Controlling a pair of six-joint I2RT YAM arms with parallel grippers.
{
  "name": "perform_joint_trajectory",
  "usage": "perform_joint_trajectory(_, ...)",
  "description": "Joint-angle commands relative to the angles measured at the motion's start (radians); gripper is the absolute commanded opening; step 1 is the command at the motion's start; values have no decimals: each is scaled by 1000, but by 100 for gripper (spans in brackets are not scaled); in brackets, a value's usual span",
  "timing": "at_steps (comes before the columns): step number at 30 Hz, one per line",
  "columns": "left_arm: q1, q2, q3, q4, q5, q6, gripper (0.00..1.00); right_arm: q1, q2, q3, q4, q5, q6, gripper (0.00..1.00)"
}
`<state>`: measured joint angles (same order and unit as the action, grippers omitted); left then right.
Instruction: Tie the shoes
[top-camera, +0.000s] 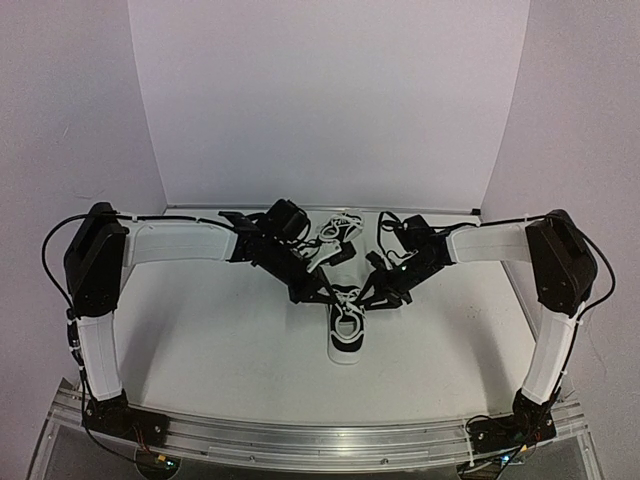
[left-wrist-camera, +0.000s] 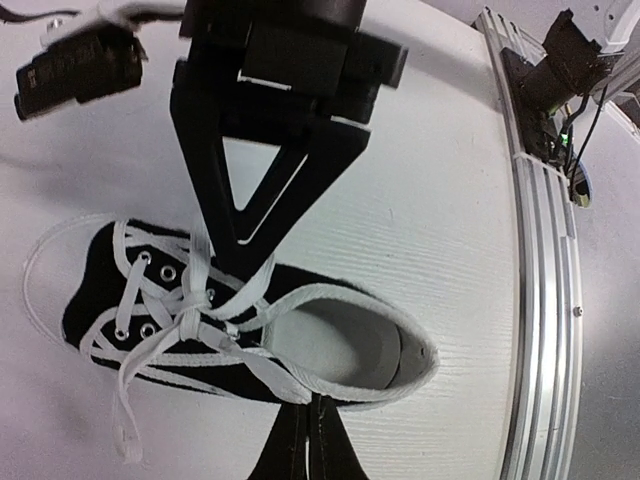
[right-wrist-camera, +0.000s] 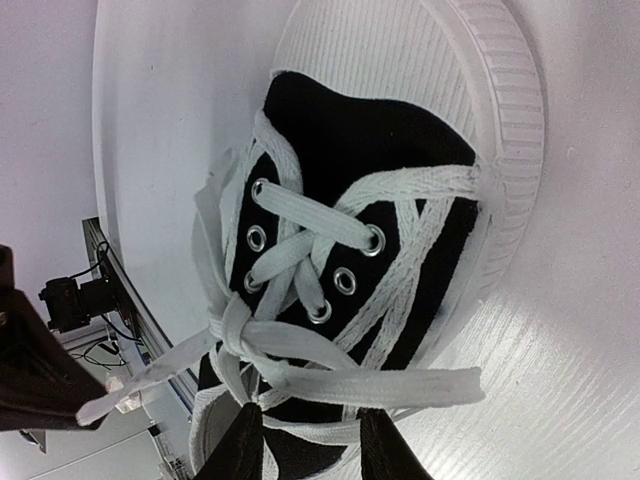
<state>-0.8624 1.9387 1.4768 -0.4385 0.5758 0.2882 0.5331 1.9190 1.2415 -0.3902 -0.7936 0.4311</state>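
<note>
1. Laces (right-wrist-camera: 310, 240) are the job right now. The near shoe (top-camera: 347, 345) lies flat on the table (top-camera: 200, 330), right under both grippers. Its first crossing (left-wrist-camera: 225, 320) looks done, and there is a bow.
2. The left gripper (left-wrist-camera: 307, 405) is pinched tight. One lace end (right-wrist-camera: 165, 370) runs straight to its tip, so it seems to be holding that end.
3. The right gripper (right-wrist-camera: 312, 425) has its fingers a little apart, with laces in the gap just ahead. It is not clear if it squeezes one.
4. The other shoe (top-camera: 335, 240) sits farther off, beyond both grippers, and its laces look loose.
5. Next, each gripper likely needs to pull away from the other to snug the bow. It should go slowly so the shoe does not slide.
</note>
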Motion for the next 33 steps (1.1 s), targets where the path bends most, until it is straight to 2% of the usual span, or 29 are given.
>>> perform_joint_trajectory(1,-24,-21,83,-14,23,-1,0,2,5,38,-1,21,16,31)
perform_joint_trajectory(14,-132,97,273,-76,33,17,0,-28,-35,3,-4,17,22,30)
perform_joint_trajectory(21,-184,136,318,-108,43,49,1,-51,-45,-5,-4,13,16,30)
perform_joint_trajectory(23,-191,140,320,-120,30,63,5,-51,-42,-2,-3,15,18,30)
perform_joint_trajectory(26,-181,125,317,-139,2,66,22,-53,-33,2,-4,19,17,33)
perform_joint_trajectory(28,-131,98,306,-133,6,30,36,-54,-30,0,-3,21,18,37)
perform_joint_trajectory(30,-49,58,280,-90,51,-44,45,-61,-31,-3,-3,22,17,39)
perform_joint_trajectory(33,30,-19,194,-8,34,-76,51,-85,-39,-11,1,14,12,41)
